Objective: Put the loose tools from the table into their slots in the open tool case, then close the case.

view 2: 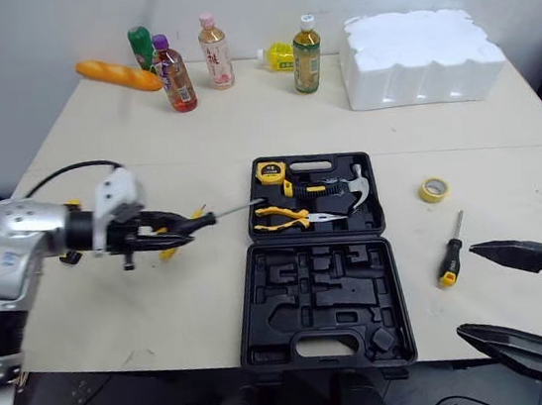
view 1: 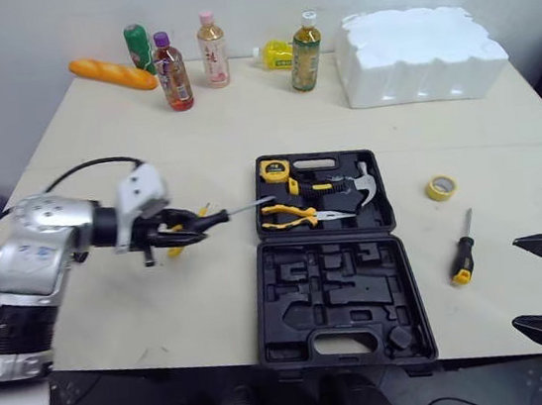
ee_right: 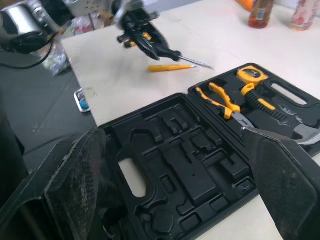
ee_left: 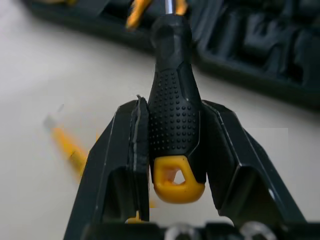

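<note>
Left gripper point(view 1: 194, 227) is clamping the screwdriver point(ee_left: 172, 115) by its dimpled rubber handle: light, rigid, grippy. Right gripper point(view 2: 468, 291) is idling open.

Test lab — bare wall point(view 1: 9, 37), prop-strewn table point(view 1: 184, 304).

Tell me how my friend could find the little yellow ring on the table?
Start at the open black tool case in the middle of the table. Look to its right, on the bare surface nearer than the big white foam block. The tape roll lies flat there, just beyond a loose screwdriver; it is the only yellow ring with a hole through it.
</note>
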Robot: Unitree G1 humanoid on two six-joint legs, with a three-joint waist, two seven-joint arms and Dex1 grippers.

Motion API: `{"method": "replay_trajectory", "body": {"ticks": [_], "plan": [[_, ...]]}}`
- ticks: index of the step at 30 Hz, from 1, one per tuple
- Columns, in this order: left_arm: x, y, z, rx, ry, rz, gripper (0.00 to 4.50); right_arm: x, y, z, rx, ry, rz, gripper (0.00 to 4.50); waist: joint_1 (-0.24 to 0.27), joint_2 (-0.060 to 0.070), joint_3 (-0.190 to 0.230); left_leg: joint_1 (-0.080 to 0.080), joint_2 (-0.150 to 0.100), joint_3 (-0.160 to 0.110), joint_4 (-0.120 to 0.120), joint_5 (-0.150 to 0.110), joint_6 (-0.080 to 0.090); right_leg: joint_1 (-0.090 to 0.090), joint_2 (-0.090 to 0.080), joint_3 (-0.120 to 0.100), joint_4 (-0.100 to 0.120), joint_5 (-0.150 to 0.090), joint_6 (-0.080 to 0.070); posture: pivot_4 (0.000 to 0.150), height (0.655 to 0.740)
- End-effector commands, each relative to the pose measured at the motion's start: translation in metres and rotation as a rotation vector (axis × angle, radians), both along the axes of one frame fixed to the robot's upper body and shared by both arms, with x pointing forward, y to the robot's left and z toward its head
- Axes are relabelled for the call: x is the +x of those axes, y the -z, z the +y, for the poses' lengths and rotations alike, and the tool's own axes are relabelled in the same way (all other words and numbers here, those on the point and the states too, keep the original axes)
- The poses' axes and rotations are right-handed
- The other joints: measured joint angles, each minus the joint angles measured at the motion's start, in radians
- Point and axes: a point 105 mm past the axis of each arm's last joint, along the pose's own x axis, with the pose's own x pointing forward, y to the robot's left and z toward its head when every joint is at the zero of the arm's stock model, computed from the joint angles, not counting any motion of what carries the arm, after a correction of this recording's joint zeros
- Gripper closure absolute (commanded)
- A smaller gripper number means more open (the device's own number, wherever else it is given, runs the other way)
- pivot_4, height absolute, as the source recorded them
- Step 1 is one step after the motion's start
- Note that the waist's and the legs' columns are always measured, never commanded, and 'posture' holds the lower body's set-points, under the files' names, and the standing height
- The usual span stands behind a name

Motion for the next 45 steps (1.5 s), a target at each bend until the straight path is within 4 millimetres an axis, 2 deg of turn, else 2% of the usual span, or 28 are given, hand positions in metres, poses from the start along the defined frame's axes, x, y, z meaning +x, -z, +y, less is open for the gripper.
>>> {"method": "replay_trajectory", "body": {"ticks": [1, 4, 8, 12, 20, 28, 35, 43, 45], "plan": [[-0.007, 0.003, -0.033, 0.052, 0.086, -0.016, 3.46, 0.012, 0.002, -0.008, -0.034, 0.028, -0.004, 0.0, 0.004, 0.0, 0.0, 0.0, 0.0, 0.0, 0.0, 0.0, 0.0, 0.0, 0.002, 0.0, 0.0, 0.0, 0.0, 0.15, 0.7355], [-0.008, 0.012, -0.049, 0.08, 0.119, -0.001, 3.46, 0.041, 0.009, -0.009, -0.09, 0.058, -0.002, 0.0, -0.019, 0.0, 0.0, 0.001, 0.001, 0.002, 0.004, 0.0, 0.0, 0.001, 0.002, 0.003, 0.001, 0.001, 0.002, 0.15, 0.7355], [-0.001, 0.023, -0.058, 0.142, 0.114, -0.032, 3.46, 0.054, 0.019, -0.012, -0.109, 0.077, 0.002, 0.0, -0.011, 0.002, 0.001, 0.001, 0.002, 0.0, 0.003, 0.001, -0.003, 0.001, 0.002, 0.001, 0.001, 0.0, 0.0, 0.15, 0.7355], [0.001, 0.028, -0.067, 0.155, 0.138, -0.051, 3.46, 0.061, 0.024, -0.014, -0.114, 0.084, 0.01, 0.0, -0.007, 0.005, 0.003, -0.001, 0.002, -0.001, 0.005, 0.003, -0.006, -0.001, 0.011, 0.002, 0.002, 0.0, 0.0, 0.15, 0.7355], [0.001, 0.034, -0.084, 0.166, 0.182, -0.077, 3.46, 0.067, 0.03, -0.015, -0.125, 0.101, 0.022, 0.0, -0.006, 0.005, 0.003, -0.002, 0.003, -0.001, 0.01, 0.002, -0.003, 0.001, 0.011, 0.004, 0.003, 0.0, 0.002, 0.15, 0.7355], [0.004, 0.04, -0.093, 0.252, 0.21, -0.13, 3.46, 0.067, 0.032, -0.012, -0.129, 0.108, 0.021, 0.0, -0.006, 0.005, 0.003, -0.002, 0.004, -0.001, 0.01, 0.002, -0.003, 0.001, 0.011, 0.004, 0.003, 0.0, 0.001, 0.15, 0.7355], [0.008, 0.04, -0.1, 0.254, 0.2, -0.117, 3.46, 0.065, 0.033, -0.01, -0.125, 0.118, 0.016, 0.0, -0.004, 0.005, 0.002, -0.002, 0.004, -0.001, 0.011, 0.001, -0.003, 0.001, 0.011, 0.004, 0.003, 0.0, 0.001, 0.15, 0.7355], [0.008, 0.041, -0.096, 0.281, 0.174, -0.086, 3.46, 0.065, 0.034, -0.007, -0.115, 0.127, 0.011, 0.0, 0.002, 0.006, 0.002, -0.002, 0.003, -0.001, 0.011, 0.001, -0.003, 0.002, 0.011, 0.004, 0.003, 0.0, 0.002, 0.15, 0.7355], [0.007, 0.038, -0.097, 0.264, 0.186, -0.099, 2.45, 0.065, 0.034, -0.007, -0.114, 0.127, 0.011, 0.0, 0.002, 0.006, 0.002, -0.002, 0.003, -0.001, 0.011, 0.001, -0.003, 0.002, 0.011, 0.004, 0.003, 0.0, 0.002, 0.15, 0.7355]]}}
